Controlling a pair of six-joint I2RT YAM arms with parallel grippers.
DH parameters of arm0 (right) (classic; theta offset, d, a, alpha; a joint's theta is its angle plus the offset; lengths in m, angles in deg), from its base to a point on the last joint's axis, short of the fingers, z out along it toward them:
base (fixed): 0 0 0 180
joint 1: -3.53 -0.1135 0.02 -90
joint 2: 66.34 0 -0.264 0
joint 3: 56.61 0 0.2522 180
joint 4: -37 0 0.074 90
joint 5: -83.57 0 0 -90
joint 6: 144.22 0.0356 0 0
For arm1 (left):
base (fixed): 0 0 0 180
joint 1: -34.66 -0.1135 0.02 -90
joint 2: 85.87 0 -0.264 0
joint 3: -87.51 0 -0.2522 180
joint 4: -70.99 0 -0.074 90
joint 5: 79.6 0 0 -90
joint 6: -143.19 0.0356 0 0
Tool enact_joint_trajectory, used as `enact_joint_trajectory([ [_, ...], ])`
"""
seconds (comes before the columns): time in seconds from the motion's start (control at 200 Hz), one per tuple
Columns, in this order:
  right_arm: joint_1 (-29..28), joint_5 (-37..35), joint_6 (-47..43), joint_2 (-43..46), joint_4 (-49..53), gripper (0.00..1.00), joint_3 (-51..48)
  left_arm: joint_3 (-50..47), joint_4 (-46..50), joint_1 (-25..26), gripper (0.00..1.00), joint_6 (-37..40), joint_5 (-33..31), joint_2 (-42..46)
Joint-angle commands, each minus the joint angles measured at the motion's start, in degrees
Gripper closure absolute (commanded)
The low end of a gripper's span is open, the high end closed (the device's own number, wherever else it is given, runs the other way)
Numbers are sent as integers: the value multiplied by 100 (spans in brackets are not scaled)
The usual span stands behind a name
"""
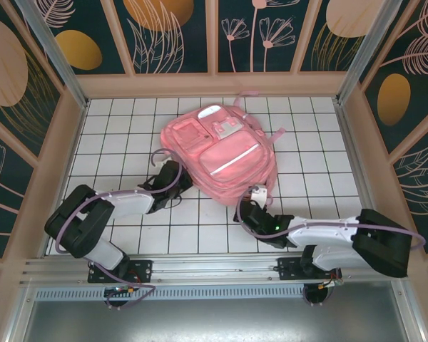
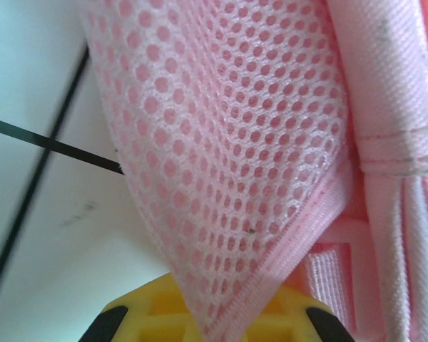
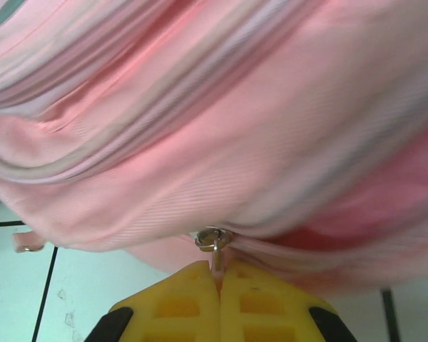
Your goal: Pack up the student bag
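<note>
Student bag [image 1: 217,160] lies front up, mid-table [image 1: 128,121]. Your right gripper [image 3: 220,288] pinches a zip pull [image 3: 215,241]; your left gripper [image 2: 221,313] clamps the mesh side pocket [image 2: 228,164]. Step, probably: opening a compartment. Next: draw the slider along its track while your left anchors the fabric.

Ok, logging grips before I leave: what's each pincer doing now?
Left pincer: closed on the mesh edge of the pink backpack.
Right pincer: closed on its zipper pull.
</note>
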Motion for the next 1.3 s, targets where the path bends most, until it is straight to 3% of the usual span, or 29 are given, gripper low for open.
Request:
enact_joint_trajectory([
  [0.0,242,-377,24,450,676,100,-281,-84,435,-482,100,420,-721,284],
  [0.065,293,-257,-176,639,584,100,-330,-34,459,-542,100,609,-570,348],
  [0.115,314,-120,-357,688,439,100,-325,6,429,-532,92,743,-301,398],
  [0.165,320,-18,-479,668,314,100,-276,-23,387,-529,76,791,-44,475],
  [0.195,319,58,-555,631,230,100,-234,-71,343,-529,60,804,135,540],
  [0.235,317,184,-665,568,92,100,-199,-188,268,-520,52,768,354,653],
  [0.39,304,618,-914,263,-383,100,3,-613,385,-173,44,215,543,1299],
  [0.611,212,828,-1091,-73,-800,100,211,-680,832,1081,42,-790,199,1960],
  [0.796,198,821,-1067,-143,-871,100,193,-409,558,1829,40,-1272,40,1566],
  [0.966,198,809,-1031,87,-861,100,48,216,311,2157,33,-1383,14,596],
  [1.151,171,810,-998,346,-734,100,-50,684,421,2186,40,-1457,-340,13],
  [1.266,163,766,-944,423,-670,100,-115,875,713,2184,74,-1351,-673,-30],
  [1.296,170,726,-931,425,-640,100,-127,917,887,2181,87,-1327,-776,-14],
])
